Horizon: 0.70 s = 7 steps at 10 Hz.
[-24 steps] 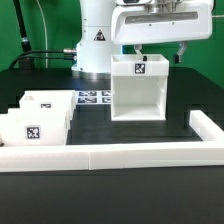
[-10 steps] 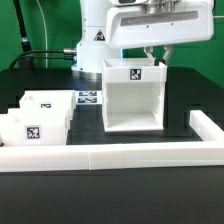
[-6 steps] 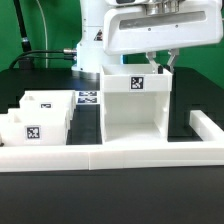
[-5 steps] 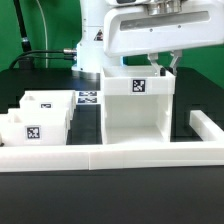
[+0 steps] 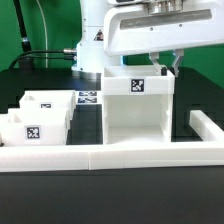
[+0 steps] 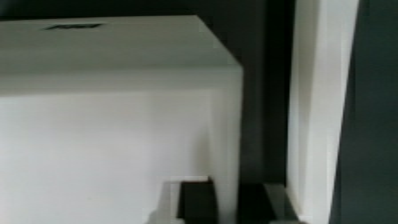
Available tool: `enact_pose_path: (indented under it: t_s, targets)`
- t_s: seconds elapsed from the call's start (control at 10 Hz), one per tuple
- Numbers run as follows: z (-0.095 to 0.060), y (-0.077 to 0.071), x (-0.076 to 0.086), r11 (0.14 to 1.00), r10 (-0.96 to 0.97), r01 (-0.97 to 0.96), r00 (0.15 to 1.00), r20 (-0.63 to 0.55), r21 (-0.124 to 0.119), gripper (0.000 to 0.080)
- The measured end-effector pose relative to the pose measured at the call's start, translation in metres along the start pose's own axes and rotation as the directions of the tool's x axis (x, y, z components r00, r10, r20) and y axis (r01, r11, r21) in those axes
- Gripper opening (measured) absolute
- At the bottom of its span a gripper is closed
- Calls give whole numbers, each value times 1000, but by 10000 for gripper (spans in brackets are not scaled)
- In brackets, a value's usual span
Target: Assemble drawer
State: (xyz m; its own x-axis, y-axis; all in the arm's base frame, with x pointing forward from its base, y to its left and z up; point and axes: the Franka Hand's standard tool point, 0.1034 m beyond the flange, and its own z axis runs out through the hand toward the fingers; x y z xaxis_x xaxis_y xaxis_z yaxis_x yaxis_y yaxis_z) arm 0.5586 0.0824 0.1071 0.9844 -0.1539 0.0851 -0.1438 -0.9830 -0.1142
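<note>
Closed on the housing (image 5: 137, 105) (far rim) is the gripper (image 5: 161, 64).

housing (image 5: 138, 108): plain white, inside shaded pale grey; housing tag (image 5: 139, 84) on its top front band: black-and-white square pattern; nearer tray (image 5: 20, 128) and farther tray (image 5: 45, 103), on exterior view's left of housing: white; tray tag (image 5: 33, 131) on nearer tray's front: black-and-white; marker board (image 5: 90, 98) between trays and housing: white, black square tags; border wall (image 5: 120, 157) before housing: plain white; table (image 5: 60, 190): black; gripper (image 5: 162, 64) above housing: white casing; backdrop (image 5: 35, 25) behind housing: green
</note>
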Motion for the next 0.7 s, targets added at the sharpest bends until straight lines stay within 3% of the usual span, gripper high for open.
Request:
enact_pose_path:
  t_s: [0.4, 0.7]
  targets:
    - [5, -14, 5, 927, 376, -376, 927, -4, 12, 41]
    - [3, -18, 7, 858, 514, -514, 858, -2, 25, 42]
